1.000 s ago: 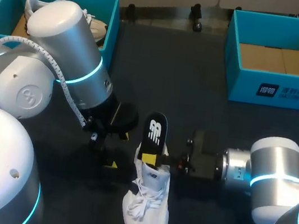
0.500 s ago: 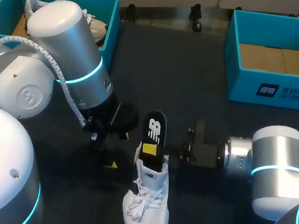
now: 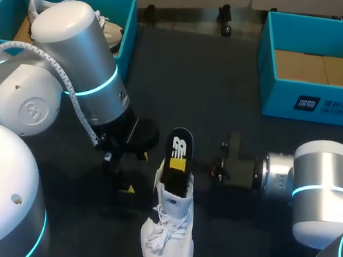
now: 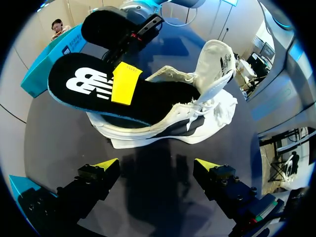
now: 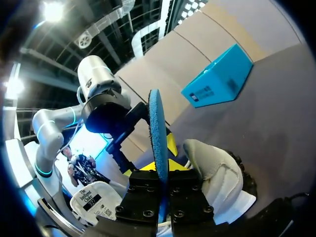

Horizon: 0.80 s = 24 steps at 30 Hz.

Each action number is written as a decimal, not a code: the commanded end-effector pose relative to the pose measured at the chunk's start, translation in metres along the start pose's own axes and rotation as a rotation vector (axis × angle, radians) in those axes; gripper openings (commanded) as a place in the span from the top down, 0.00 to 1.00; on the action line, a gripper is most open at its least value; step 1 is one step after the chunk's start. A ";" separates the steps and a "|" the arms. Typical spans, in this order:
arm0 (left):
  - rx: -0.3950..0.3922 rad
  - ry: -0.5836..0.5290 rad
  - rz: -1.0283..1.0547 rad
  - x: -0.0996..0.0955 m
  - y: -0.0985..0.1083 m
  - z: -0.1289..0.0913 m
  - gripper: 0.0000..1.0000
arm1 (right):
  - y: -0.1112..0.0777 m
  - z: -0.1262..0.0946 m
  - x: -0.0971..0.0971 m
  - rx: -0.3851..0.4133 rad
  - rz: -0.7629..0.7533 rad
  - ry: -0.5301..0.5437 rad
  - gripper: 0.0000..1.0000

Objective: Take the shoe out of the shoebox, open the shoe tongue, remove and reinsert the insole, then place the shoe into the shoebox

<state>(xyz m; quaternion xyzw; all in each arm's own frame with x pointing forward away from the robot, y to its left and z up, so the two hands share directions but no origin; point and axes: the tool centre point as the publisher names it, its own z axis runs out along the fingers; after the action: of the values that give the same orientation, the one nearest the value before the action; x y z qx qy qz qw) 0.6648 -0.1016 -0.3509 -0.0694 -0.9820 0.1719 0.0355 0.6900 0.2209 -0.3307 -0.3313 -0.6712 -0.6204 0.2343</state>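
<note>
1. The right end effector (image 5: 159,159) is clamping the insole (image 3: 180,144) from both faces. The insole's near end is sitting inside the shoe (image 3: 167,245) while its far end is sticking out over the heel. The shoe is lying at the near middle of the surface (image 3: 226,111), toe toward the near edge, well apart from both shoeboxes.

2. The left end effector (image 4: 157,165) is waiting just left of the shoe, its fingers apart and gripping nothing.

3. Nothing is holding the shoe down. If the insole drags against the lining on its way in, the shoe is likely going to slide or roll along with it.

4. The insole is being held by a small patch near its middle. A push against a snag at the heel rim could be bending it or twisting it out of the grip.

5. The left wrist view is showing what the head view is not making clear: the tongue (image 4: 215,61) is standing lifted off the opening, and one yellow pad is lying flat on the insole's printed face.

6. The right wrist view is showing the insole edge-on, running straight up between its own fingers.

7. The head view is taking in both shoeboxes: the far-right shoebox (image 3: 275,93), showing just its cardboard floor, and the far-left shoebox (image 3: 129,30), carrying a second shoe (image 3: 108,30).
</note>
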 end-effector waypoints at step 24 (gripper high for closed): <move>0.000 -0.001 0.000 0.000 0.000 0.001 0.00 | -0.033 0.008 0.009 -0.001 0.034 -0.016 0.63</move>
<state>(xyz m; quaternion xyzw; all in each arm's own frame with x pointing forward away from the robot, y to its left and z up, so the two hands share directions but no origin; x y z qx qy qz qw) 0.6648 -0.1016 -0.3509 -0.0694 -0.9820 0.1719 0.0355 0.6598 0.2285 -0.3509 -0.3437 -0.6624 -0.6192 0.2441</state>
